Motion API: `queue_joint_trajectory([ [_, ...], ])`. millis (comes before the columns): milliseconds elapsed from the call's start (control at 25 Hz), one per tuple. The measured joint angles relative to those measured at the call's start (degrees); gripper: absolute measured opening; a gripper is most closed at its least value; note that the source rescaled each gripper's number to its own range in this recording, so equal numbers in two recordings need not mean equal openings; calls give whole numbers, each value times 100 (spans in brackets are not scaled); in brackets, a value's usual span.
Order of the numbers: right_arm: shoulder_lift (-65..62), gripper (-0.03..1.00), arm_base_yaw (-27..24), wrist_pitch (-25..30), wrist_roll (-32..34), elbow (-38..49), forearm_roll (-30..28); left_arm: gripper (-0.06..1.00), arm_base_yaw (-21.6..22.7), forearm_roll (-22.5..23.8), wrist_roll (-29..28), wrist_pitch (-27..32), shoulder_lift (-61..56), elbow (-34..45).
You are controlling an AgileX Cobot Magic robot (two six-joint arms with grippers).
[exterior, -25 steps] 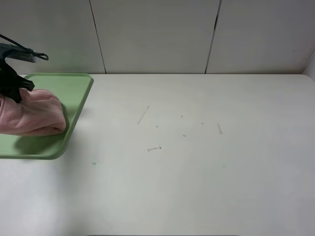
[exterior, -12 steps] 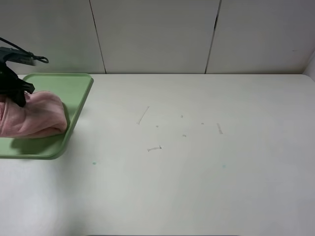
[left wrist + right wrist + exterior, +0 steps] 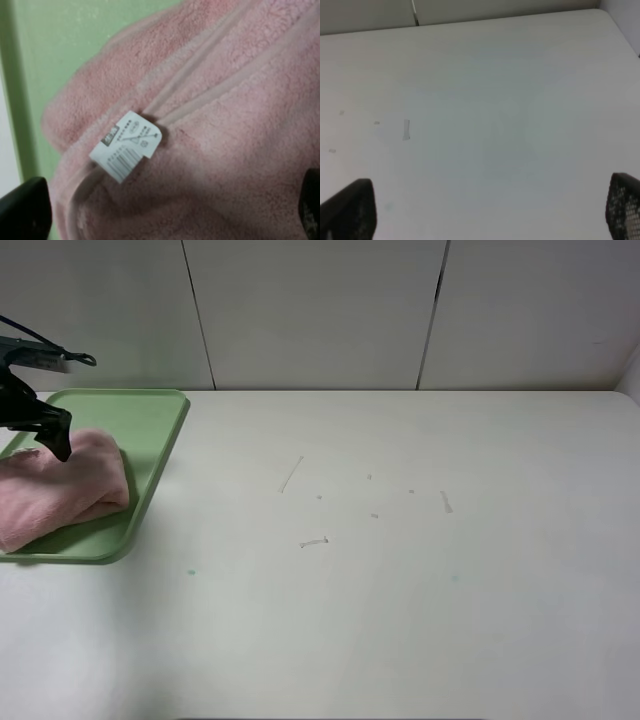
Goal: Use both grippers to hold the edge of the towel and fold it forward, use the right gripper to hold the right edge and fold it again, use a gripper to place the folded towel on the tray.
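The folded pink towel point(image 3: 60, 490) lies on the green tray point(image 3: 150, 420) at the far left of the table. My left gripper point(image 3: 45, 435) hangs just over the towel's back edge. In the left wrist view the left gripper point(image 3: 167, 210) is open, with its fingers point(image 3: 25, 210) spread wide over the towel point(image 3: 225, 125). The towel's white label point(image 3: 126, 145) and a strip of tray point(image 3: 60, 40) show there. My right gripper point(image 3: 487, 215) is open and empty over bare table. It is out of the exterior high view.
The white table point(image 3: 400, 570) carries only a few small marks point(image 3: 312, 541) near its middle. A panelled wall point(image 3: 320, 310) runs along the back edge. The tray's left part is cut off by the frame edge.
The towel has dropped from its lifted, bunched position and now lies flatter on the tray. The left gripper has let go of it and has barely moved.
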Motion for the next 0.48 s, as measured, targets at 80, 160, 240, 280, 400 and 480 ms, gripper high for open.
queue_joint_trajectory([
  [80,0,100,0,0,0,0,0,100,0,0,0,0,0,0],
  [160,0,100,0,0,0,0,0,100,0,0,0,35,0,0],
  [240,0,100,0,0,0,0,0,100,0,0,0,97,-5,0],
  [280,0,100,0,0,0,0,0,100,0,0,0,146,-20,0],
  [400,0,100,0,0,0,0,0,100,0,0,0,226,-130,0],
  [480,0,100,0,0,0,0,0,100,0,0,0,310,-270,0],
])
